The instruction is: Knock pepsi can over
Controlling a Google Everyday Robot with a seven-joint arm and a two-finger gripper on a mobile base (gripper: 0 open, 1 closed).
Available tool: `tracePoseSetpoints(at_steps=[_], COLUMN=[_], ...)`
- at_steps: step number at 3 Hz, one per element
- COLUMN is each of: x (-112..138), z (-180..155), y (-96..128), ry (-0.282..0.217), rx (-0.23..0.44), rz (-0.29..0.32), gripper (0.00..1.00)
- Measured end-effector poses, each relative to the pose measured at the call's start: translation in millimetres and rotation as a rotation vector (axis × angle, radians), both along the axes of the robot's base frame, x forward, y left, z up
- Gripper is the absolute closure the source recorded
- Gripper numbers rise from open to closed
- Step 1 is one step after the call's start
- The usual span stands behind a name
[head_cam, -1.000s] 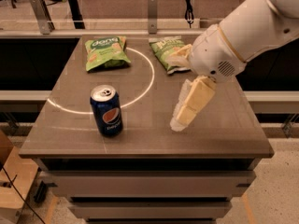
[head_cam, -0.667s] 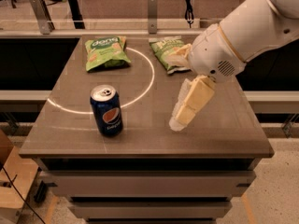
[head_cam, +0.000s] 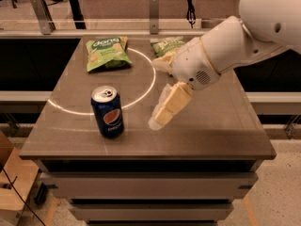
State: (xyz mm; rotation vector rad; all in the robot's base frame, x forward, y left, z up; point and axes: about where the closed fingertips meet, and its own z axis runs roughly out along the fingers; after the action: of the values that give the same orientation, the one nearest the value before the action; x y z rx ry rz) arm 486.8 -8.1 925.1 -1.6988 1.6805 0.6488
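The can [head_cam: 107, 112] stands upright on its base near the front edge of the table [head_cam: 211, 131], closer to the front left corner than to the right one, with its silver top up and its logo turned to the front edge. By that I judge the task's one real step is not yet done: nothing has tipped, and the can touches nothing but the worktop. My gripper [head_cam: 157, 121] hangs over the middle of the worktop, a little toward the front edge, slanting down and toward the left edge so that its tip points at the can. It is near the can but apart from it, with a bare strip of worktop between the two. It is open, but whether its tip rests on the surface or rides above it I cannot tell; it holds nothing that I can see. Two chip bags lie along the back edge, one bag [head_cam: 107, 53] toward the back left corner and the other bag [head_cam: 167, 47] near the middle of that edge, partly behind my arm; both are well away from the can. As I read it, the approach is mostly made, though I cannot tell the tip's height against the can. What is left is the sideways push toward the left edge, struck high enough that the can topples rather than slides.
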Motion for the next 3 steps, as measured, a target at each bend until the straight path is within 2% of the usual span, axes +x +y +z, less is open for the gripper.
tracePoseSetpoints(at_steps=[2,3], x=[27.2,31.9], z=[-45.7,-61.6], y=[51.3,82.0], ry=[0.077,0.128], rx=[0.188,0.232], rz=[0.042,0.086], gripper=[0.0,0.0])
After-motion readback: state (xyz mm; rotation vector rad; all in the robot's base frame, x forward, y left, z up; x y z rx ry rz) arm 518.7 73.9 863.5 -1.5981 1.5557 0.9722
